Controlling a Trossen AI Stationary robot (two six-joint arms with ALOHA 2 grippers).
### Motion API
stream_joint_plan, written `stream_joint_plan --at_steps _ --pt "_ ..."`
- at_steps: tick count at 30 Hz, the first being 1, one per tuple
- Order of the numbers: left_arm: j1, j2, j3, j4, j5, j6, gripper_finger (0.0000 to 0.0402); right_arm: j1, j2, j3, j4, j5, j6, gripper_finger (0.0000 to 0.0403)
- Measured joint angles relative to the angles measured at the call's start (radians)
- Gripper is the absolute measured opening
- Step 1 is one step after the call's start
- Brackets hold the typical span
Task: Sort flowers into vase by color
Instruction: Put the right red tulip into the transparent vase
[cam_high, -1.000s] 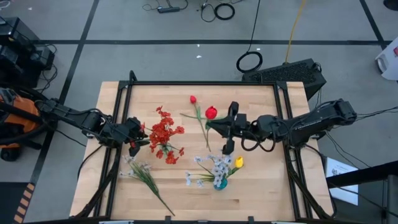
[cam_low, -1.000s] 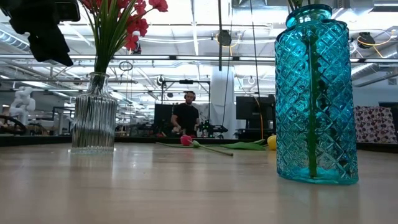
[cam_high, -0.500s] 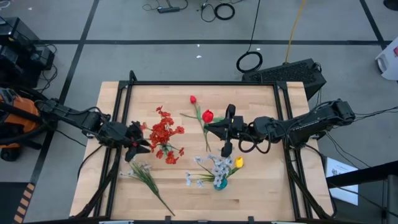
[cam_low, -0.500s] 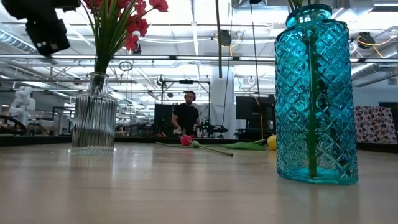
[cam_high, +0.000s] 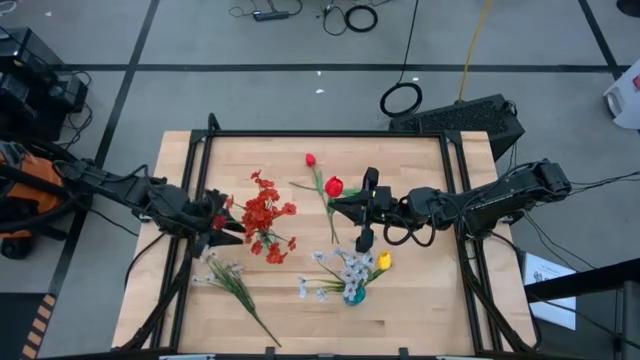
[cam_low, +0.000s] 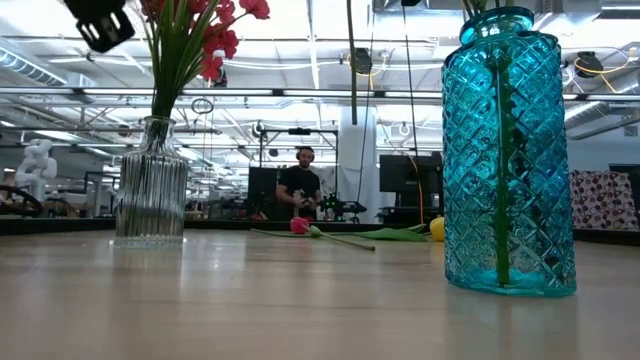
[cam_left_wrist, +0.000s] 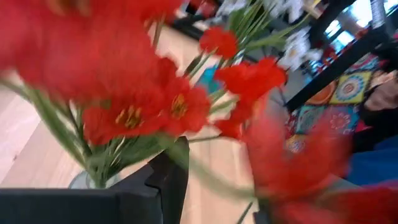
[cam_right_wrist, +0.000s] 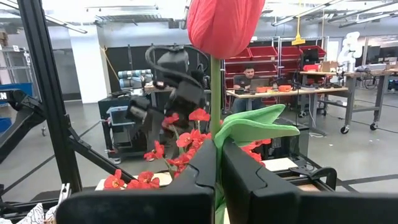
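Note:
A clear ribbed vase (cam_low: 150, 190) holds the red blossom sprays (cam_high: 265, 222). A blue vase (cam_high: 353, 296) (cam_low: 510, 160) holds white blossoms (cam_high: 345, 268), with a yellow tulip head (cam_high: 383, 261) beside them. One red tulip (cam_high: 311, 160) lies flat on the table, as does a white spray (cam_high: 232, 278). My right gripper (cam_high: 348, 204) (cam_right_wrist: 217, 163) is shut on another red tulip (cam_high: 334, 186) above the table's middle. My left gripper (cam_high: 216, 222) (cam_left_wrist: 214, 193) is open just left of the red sprays and touches nothing that I can see. My right gripper pinches the red tulip's green stalk (cam_right_wrist: 216, 127) between its two fingers (cam_right_wrist: 244, 177), just below the leaf (cam_right_wrist: 256, 127). The fingers lie across the stalk. The tulip is lifted clear and stands upright, its red head (cam_right_wrist: 224, 25) above the fingers.
A black frame rail (cam_high: 320, 133) runs along the table's far edge and down both sides. Bare wood lies near the table's near right corner (cam_high: 430, 320). A person (cam_low: 300, 188) sits at a bench in the room beyond the table.
My left gripper has risen and drawn a little toward the table's near edge, still beside the red sprays. My right gripper has held its tulip nearly in place, still shut on the stalk.

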Motion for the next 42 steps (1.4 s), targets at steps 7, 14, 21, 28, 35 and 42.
stream_joint_plan --at_steps 7,14,21,28,35,42 --pt "0.000 -0.020 0.089 -0.002 0.001 0.074 0.0177 0.000 0.000 0.000 0.000 0.000 0.000 0.0004" --pt "0.000 -0.018 0.180 0.051 -0.031 0.186 0.0177 0.000 0.000 0.000 0.000 0.000 0.000 0.0004" --pt "0.000 0.030 0.188 0.254 -0.107 0.338 0.0177 -0.001 0.000 0.000 0.040 0.000 -0.017 0.0004" --pt "0.001 0.201 0.188 0.378 -0.215 0.467 0.0177 -0.009 0.000 0.000 0.129 -0.001 -0.061 0.0004" --pt "0.060 0.418 0.309 0.494 -0.266 0.549 0.0177 -0.021 0.000 0.000 0.136 -0.050 -0.061 0.0004" --pt "0.137 0.608 0.457 0.492 -0.198 0.573 0.0177 -0.021 0.000 0.000 0.141 -0.050 -0.061 0.0004"
